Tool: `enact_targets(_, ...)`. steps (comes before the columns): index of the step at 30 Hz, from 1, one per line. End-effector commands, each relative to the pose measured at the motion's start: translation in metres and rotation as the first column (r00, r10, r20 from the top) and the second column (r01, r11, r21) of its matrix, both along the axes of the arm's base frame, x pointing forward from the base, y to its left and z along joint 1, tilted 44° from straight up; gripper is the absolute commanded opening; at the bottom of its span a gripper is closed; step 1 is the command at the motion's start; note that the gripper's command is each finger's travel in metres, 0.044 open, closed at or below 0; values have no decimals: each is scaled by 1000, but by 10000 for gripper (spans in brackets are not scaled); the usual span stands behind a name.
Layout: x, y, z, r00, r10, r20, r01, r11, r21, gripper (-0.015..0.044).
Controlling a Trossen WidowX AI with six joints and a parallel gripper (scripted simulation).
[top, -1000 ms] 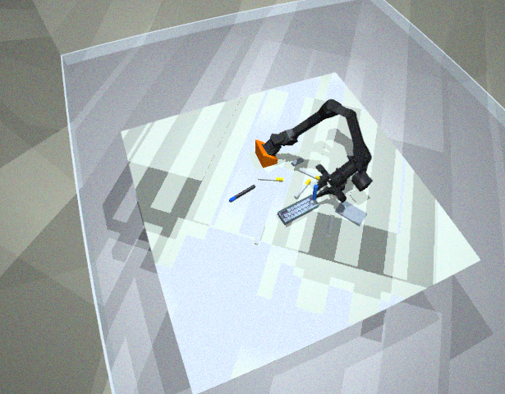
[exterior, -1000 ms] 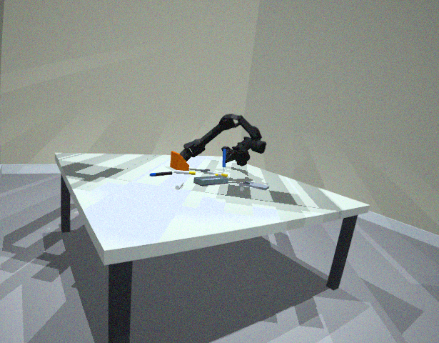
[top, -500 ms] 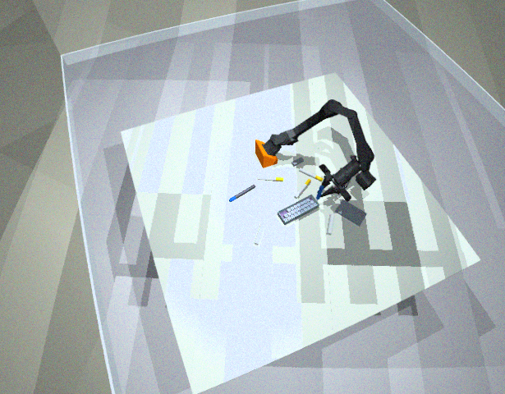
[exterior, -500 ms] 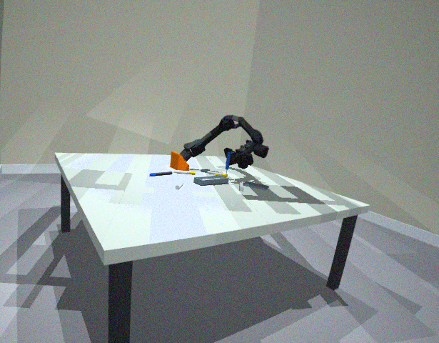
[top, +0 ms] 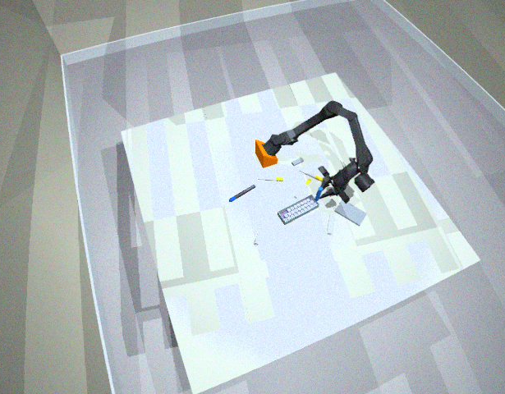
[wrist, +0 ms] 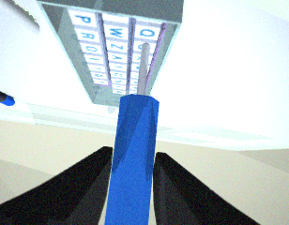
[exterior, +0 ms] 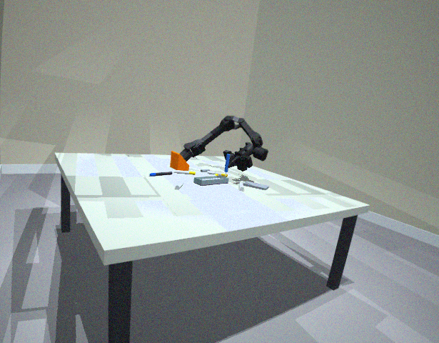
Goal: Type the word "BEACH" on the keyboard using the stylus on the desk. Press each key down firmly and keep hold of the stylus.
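A blue stylus (top: pixel 319 194) (exterior: pixel 227 162) (wrist: pixel 133 155) with a grey tip stands out against a black gripper (top: pixel 324 186) (exterior: pixel 228 159) (wrist: pixel 133 158) and black arm (top: pixel 360 137) (exterior: pixel 213 134). The grey-green keyboard (top: pixel 282 217) (exterior: pixel 211 181) (wrist: pixel 109 10) shows white keys, blue letters and purple strips. An orange block (top: pixel 265 156) (exterior: pixel 178 162), yellow-handled tools and a black, blue-tipped pen (top: pixel 243 193) (exterior: pixel 160 174) (wrist: pixel 4 97) color the pale bench (top: pixel 295 296) (exterior: pixel 168 229), patterned in mint, lavender and grey patches.
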State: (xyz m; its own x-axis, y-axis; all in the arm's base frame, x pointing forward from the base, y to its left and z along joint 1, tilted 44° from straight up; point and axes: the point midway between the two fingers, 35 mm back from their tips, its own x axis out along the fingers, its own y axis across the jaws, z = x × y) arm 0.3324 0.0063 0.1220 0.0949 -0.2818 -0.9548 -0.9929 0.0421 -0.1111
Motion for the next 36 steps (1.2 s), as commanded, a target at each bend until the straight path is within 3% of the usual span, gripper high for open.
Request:
enact_targets(1,1,-1,0,1000,-5,3,5,1000,-7,81)
enact_targets(36,3,12,-15,1000,-5,3,5,1000,-6,81)
